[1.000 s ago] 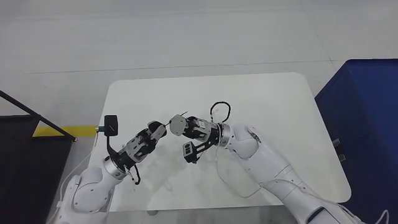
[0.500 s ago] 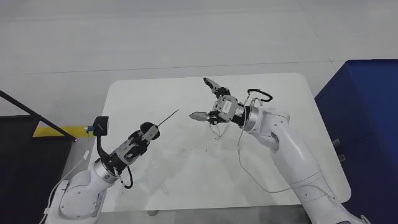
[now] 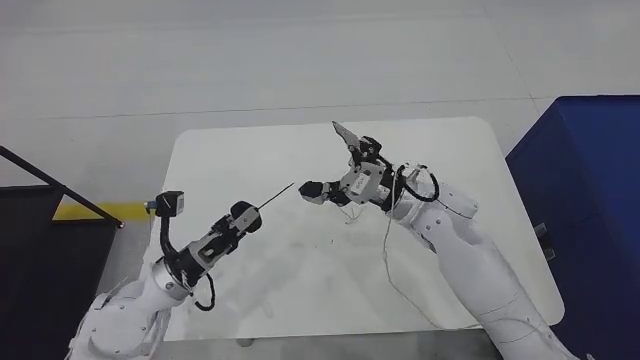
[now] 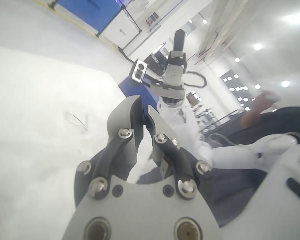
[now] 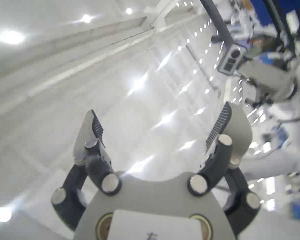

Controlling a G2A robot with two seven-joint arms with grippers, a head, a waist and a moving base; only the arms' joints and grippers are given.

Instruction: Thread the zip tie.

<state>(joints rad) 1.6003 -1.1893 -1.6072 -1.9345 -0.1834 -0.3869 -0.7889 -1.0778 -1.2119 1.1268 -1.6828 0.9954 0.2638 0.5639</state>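
In the top view a thin black zip tie (image 3: 275,196) sticks out straight and slanting upward from my left gripper (image 3: 250,214), which is shut on its lower end over the table's near left part. In the left wrist view the left gripper (image 4: 143,107) has its jaws almost together; the tie itself is hard to make out there. My right gripper (image 3: 326,164) hangs open just beyond the tie's free tip, one finger raised and one low, apart from the tie. The right wrist view shows the right gripper (image 5: 160,123) wide open with nothing between its pads.
The white table (image 3: 450,260) lies under both arms. A blue cabinet (image 3: 590,190) stands off its right edge and a dark frame (image 3: 40,250) off its left. A black cable loop (image 3: 420,184) hangs at the right wrist.
A second ago both grippers met at the tie. The right gripper has let go, opened and drawn away to the back right; the left keeps the tie.
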